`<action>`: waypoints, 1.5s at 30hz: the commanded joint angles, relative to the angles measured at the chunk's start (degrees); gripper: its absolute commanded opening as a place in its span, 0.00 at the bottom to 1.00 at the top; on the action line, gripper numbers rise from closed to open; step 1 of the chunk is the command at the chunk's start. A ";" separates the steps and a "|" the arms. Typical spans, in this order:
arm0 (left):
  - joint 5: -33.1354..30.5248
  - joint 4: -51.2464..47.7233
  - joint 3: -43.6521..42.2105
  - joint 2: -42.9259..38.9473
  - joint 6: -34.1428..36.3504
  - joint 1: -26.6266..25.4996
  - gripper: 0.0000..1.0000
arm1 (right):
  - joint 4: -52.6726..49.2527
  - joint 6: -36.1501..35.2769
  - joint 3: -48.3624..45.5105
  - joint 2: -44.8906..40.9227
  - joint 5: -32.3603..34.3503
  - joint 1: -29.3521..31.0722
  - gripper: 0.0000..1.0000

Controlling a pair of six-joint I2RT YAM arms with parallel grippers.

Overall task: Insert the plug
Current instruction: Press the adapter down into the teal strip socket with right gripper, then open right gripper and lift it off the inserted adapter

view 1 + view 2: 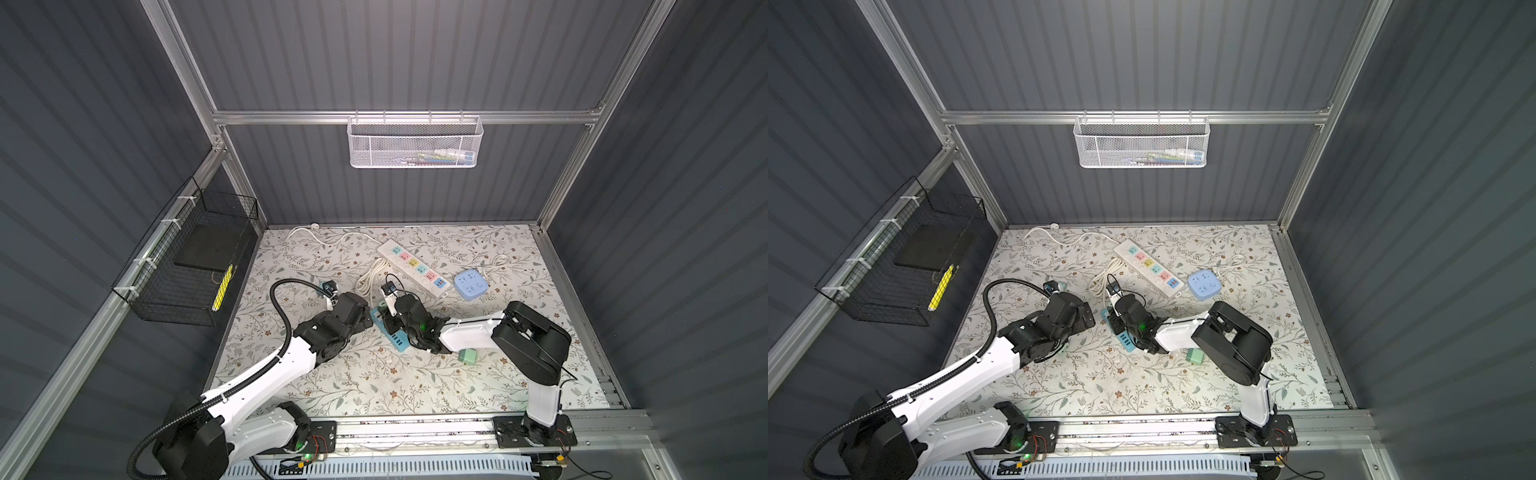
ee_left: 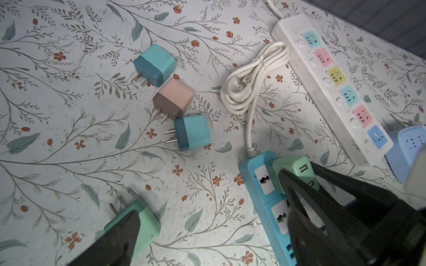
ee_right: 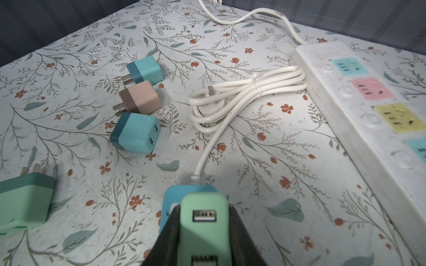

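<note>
Both fingers (image 3: 168, 235) of my right pincer (image 3: 204, 228) were clamped on the plug (image 3: 202, 202) at the bottom centre of the frame, at the end socket of the strip (image 3: 168, 200), so I judged it best to keep it square and push straight down without rocking.

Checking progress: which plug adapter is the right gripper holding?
The mint-green adapter at the blue power strip: the right gripper is shut on it. The other adapters lie loose.

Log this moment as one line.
step: insertion | right gripper: jaws shut on green plug, on blue power strip | left gripper: jaws open | seating: unclear
</note>
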 commanded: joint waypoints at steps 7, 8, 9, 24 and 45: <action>-2.66 -5.07 1.21 -4.50 1.13 0.46 1.00 | -17.30 0.69 1.86 2.29 1.86 1.56 0.36; -2.84 -5.57 1.42 -4.92 1.30 0.47 1.00 | -17.58 0.83 2.32 1.80 1.74 1.51 0.39; -3.20 -5.97 1.71 -5.37 1.34 0.46 1.00 | -17.86 0.83 3.00 1.12 1.60 1.57 0.42; -4.92 -11.49 6.73 -9.73 2.40 0.55 1.00 | -23.18 2.21 6.77 -10.57 1.67 1.29 0.66; -2.60 -10.99 5.73 -8.49 1.19 0.55 1.00 | -25.33 4.91 5.83 -4.01 1.55 -3.46 0.64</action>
